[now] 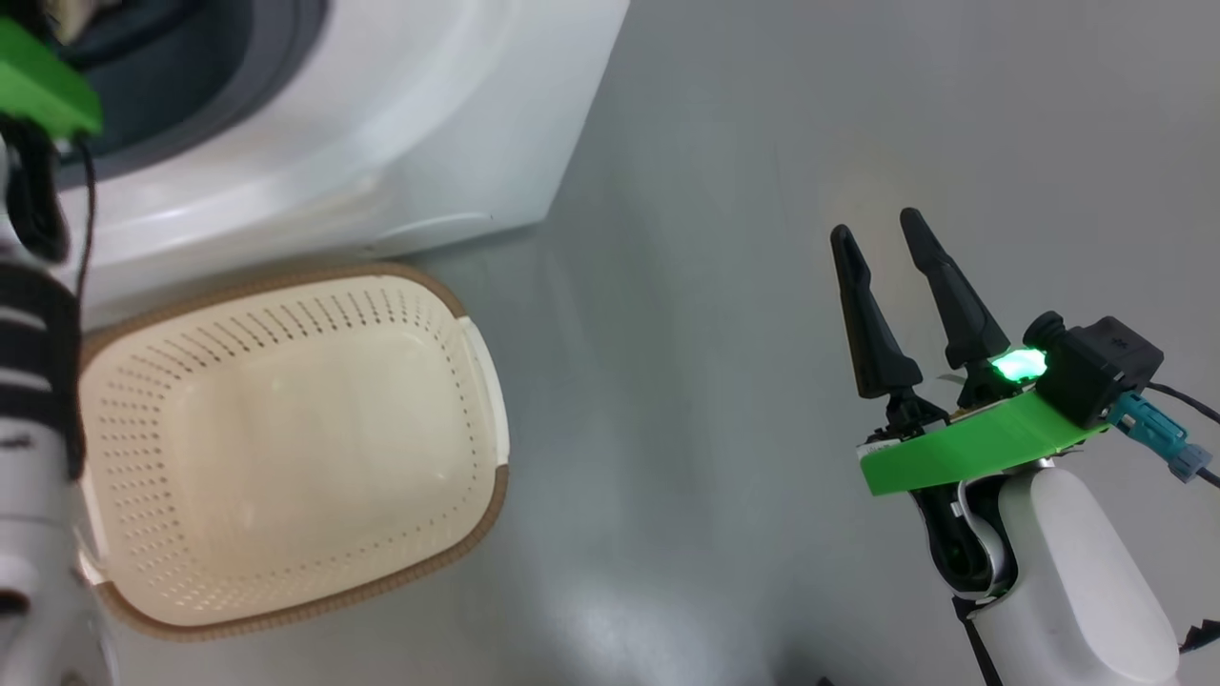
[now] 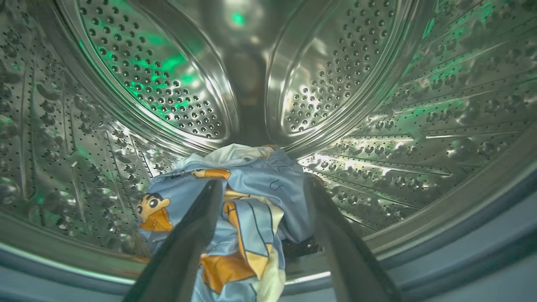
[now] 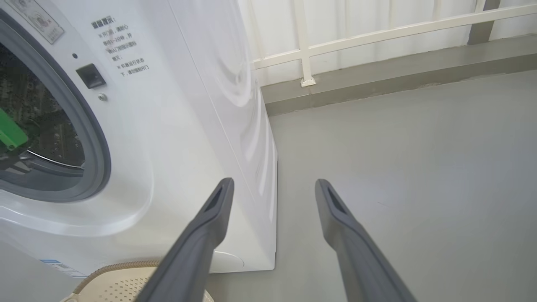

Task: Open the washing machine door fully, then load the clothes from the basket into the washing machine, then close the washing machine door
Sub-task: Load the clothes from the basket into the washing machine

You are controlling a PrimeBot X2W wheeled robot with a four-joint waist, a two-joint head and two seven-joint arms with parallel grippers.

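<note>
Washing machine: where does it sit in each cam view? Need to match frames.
Head view: washing machine at upper left, above the basket.
Left wrist view: looking into its drum, clothes low centre.
Right wrist view: white front across the left half.
Shared landmark: grey gasket ringing the opening.

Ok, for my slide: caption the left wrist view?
Left claw open around clothes lying in the steel drum.
</note>
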